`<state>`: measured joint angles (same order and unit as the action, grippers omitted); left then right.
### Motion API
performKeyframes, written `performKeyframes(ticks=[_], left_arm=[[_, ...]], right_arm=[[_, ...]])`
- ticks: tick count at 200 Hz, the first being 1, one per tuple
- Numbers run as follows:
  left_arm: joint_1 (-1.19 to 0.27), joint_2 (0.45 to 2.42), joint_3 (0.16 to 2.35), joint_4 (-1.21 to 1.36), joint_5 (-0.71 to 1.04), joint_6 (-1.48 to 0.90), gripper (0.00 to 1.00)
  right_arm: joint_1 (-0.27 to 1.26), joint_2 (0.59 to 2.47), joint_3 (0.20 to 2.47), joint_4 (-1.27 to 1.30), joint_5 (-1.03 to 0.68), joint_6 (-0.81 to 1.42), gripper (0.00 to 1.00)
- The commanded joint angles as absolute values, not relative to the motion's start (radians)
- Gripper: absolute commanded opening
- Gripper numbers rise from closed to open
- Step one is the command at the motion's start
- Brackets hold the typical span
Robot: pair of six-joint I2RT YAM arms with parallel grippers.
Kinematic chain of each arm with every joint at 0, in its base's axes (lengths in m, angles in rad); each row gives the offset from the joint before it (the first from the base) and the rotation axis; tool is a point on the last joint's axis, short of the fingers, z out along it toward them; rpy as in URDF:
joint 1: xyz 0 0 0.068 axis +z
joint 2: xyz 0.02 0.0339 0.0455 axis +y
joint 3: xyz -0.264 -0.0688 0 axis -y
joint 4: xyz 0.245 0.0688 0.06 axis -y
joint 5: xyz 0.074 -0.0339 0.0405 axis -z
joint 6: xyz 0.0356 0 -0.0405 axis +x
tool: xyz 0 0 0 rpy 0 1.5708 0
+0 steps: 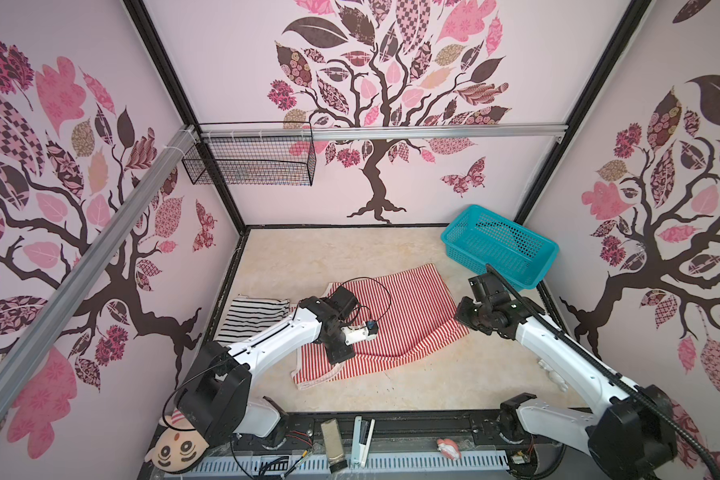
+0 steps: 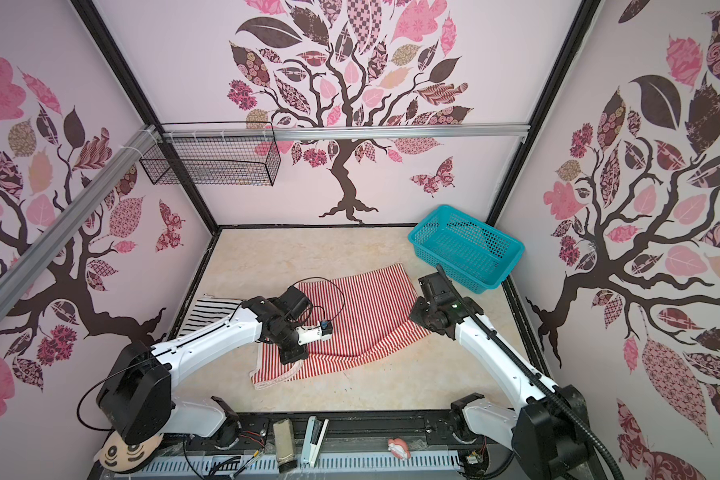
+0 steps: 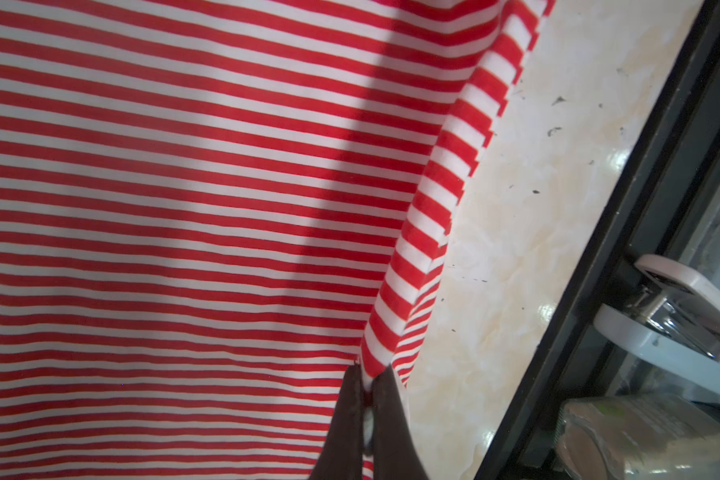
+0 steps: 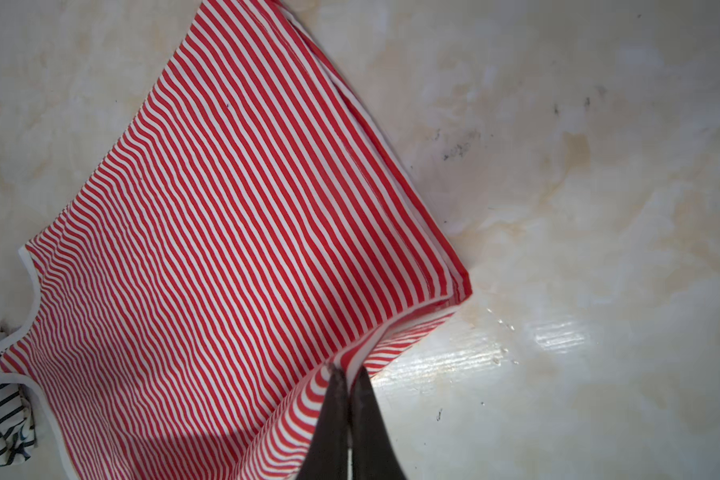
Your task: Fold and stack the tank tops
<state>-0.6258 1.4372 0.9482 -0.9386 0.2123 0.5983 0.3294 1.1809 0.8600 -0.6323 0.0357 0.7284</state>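
Both grippers r clamped tight from where I'm driving: left gripper (image 3: pixel 368 388) has a fold of the red-and-white tank top (image 1: pixel 395 316) at its near-left edge, right gripper (image 4: pixel 348 376) has the edge by its right corner. That top's spread out mid table (image 1: pixel 350 249). The black-and-white tank top (image 1: pixel 254 316) lies just beside it on the left, w/ a teal basket (image 1: pixel 499 245) far right.

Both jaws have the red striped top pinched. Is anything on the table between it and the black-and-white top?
Nothing visible. The red-and-white tank top lies right against the black-and-white tank top; only the left arm crosses above their shared edge.
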Motion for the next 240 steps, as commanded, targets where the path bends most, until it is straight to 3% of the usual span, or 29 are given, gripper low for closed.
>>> performKeyframes(ticks=[1,128,140,170,181,209,240], left_arm=[[-0.581,1.467,1.003,-0.903,0.183,0.601,0.0],[-0.552,1.635,1.057,-0.761,-0.006,0.544,0.06],[-0.552,1.638,1.062,-0.751,-0.02,0.531,0.11],[-0.551,1.612,1.048,-0.707,-0.074,0.499,0.25],[-0.549,1.587,1.034,-0.685,-0.108,0.484,0.29],[-0.543,1.472,0.989,-0.674,-0.146,0.462,0.36],[-0.54,1.363,0.964,-0.803,-0.053,0.466,0.36]], right_arm=[[0.312,1.249,0.917,-0.616,0.076,0.673,0.0],[0.239,1.519,0.98,-0.508,0.07,0.569,0.02],[0.239,1.529,0.986,-0.505,0.075,0.564,0.06],[0.239,1.533,1.044,-0.565,0.106,0.537,0.36],[0.241,1.518,1.052,-0.576,0.11,0.531,0.42],[0.265,1.428,1.001,-0.55,0.061,0.539,0.44],[0.305,1.409,0.931,-0.52,-0.015,0.55,0.38]])
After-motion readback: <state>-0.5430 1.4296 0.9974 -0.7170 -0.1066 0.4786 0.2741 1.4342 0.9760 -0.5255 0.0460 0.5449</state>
